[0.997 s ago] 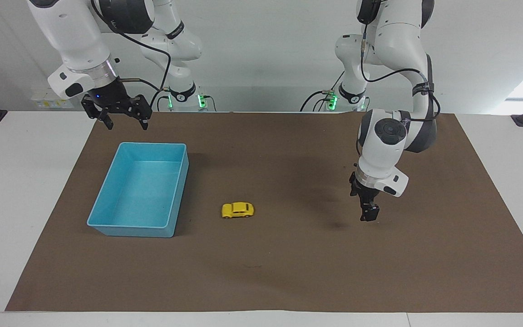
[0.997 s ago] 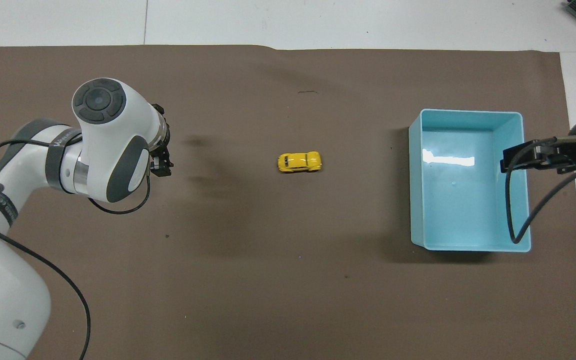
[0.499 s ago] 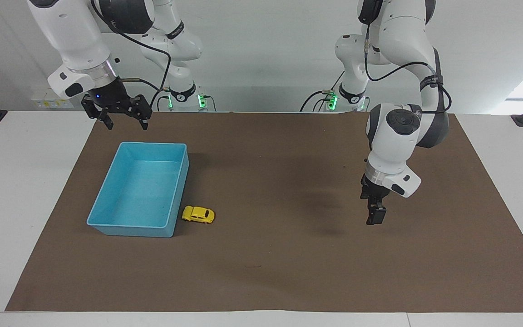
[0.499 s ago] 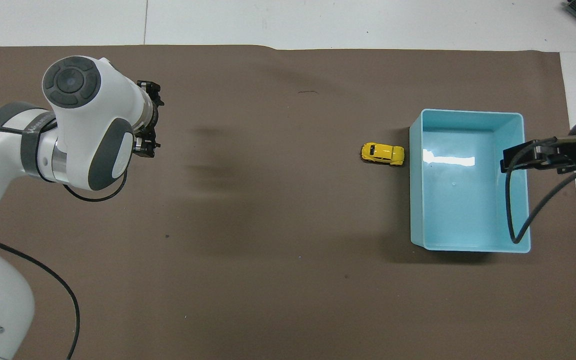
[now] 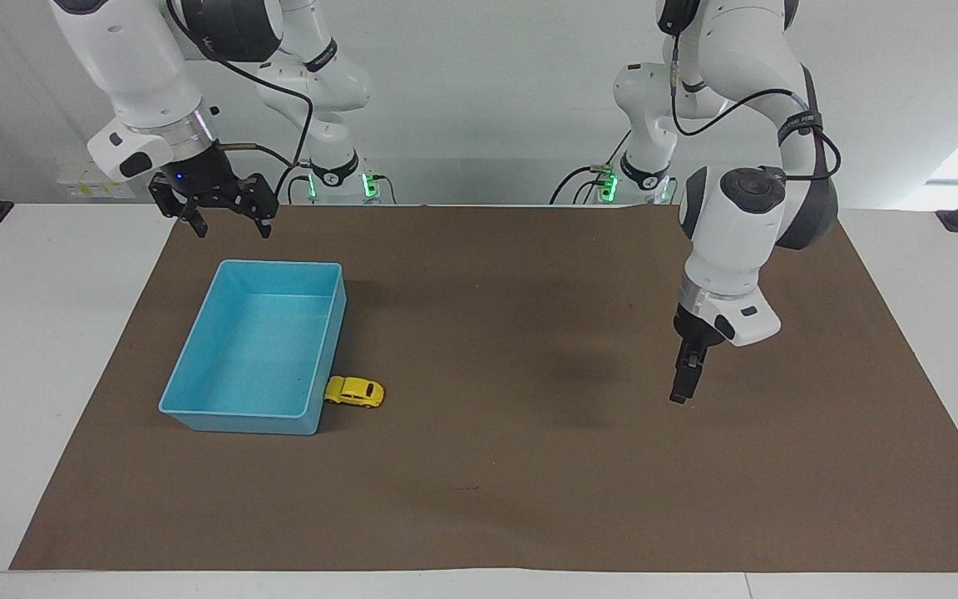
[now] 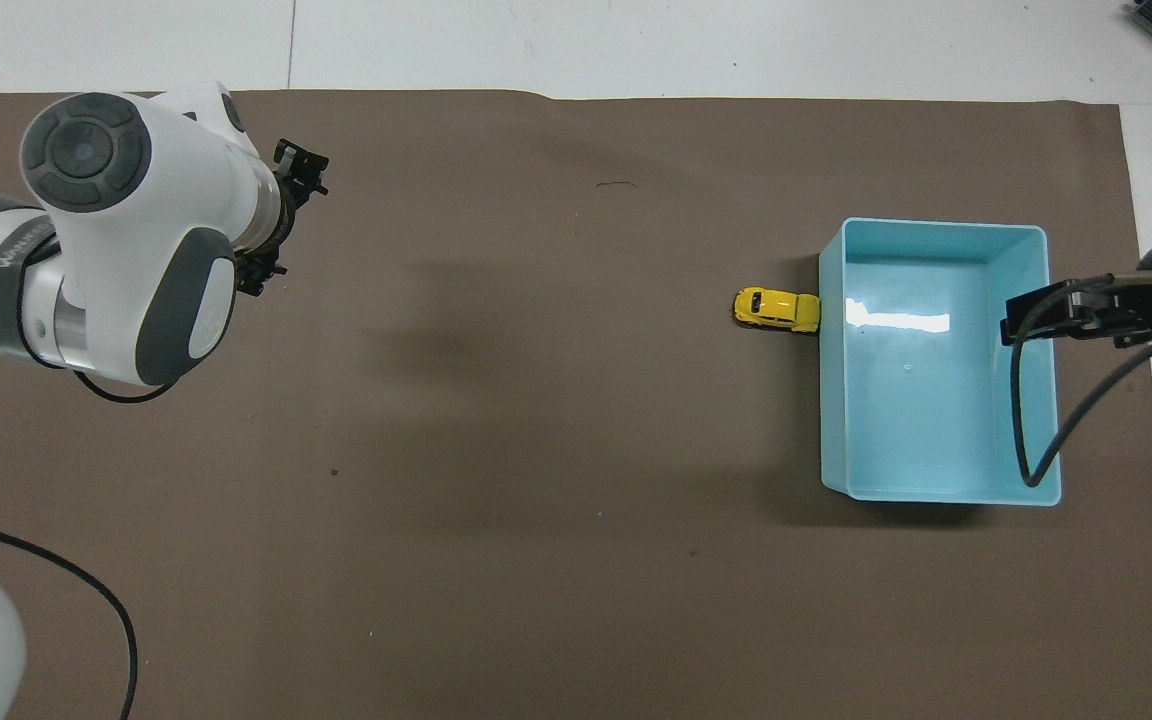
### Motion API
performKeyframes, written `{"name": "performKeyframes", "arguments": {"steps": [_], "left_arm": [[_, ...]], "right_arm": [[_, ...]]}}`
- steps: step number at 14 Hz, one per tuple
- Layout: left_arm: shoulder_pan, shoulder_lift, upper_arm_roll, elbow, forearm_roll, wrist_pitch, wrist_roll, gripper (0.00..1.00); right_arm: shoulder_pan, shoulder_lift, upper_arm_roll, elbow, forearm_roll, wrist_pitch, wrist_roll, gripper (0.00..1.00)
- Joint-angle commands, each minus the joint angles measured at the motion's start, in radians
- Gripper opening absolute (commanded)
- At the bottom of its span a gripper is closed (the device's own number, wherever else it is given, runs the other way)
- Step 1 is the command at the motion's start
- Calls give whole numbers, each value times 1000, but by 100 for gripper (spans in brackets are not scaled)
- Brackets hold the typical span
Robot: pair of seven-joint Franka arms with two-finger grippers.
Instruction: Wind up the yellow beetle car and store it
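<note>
With the yellow beetle car (image 5: 354,392) touching the light blue bin (image 5: 196,352) at lower left of the facing view, bring your spread, empty right gripper (image 5: 225,218) down squarely over its roof; the left gripper (image 5: 683,384), whose fingers are open, waits at mid right.

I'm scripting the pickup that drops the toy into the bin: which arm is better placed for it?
Probably the right. Its right gripper hangs open by the light blue plastic bin, and the small yellow beetle car rests against that bin's wall. The left gripper hangs over bare brown mat toward the left arm's end.
</note>
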State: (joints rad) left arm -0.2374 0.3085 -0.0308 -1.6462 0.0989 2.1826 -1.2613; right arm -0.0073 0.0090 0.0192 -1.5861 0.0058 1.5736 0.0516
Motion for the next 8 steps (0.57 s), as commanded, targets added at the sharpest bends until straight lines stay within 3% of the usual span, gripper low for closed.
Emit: {"name": "performKeyframes", "arguments": {"steps": [1,8], "left_arm": [[52,-54,-11,-15,15,-50,231,100],[116,-115,-9,-24,13,-147,817,100]], "right_arm": [[-13,6,7,11,16,6,8,100],[-19,6,-4,11,14,8,7,100]]}}
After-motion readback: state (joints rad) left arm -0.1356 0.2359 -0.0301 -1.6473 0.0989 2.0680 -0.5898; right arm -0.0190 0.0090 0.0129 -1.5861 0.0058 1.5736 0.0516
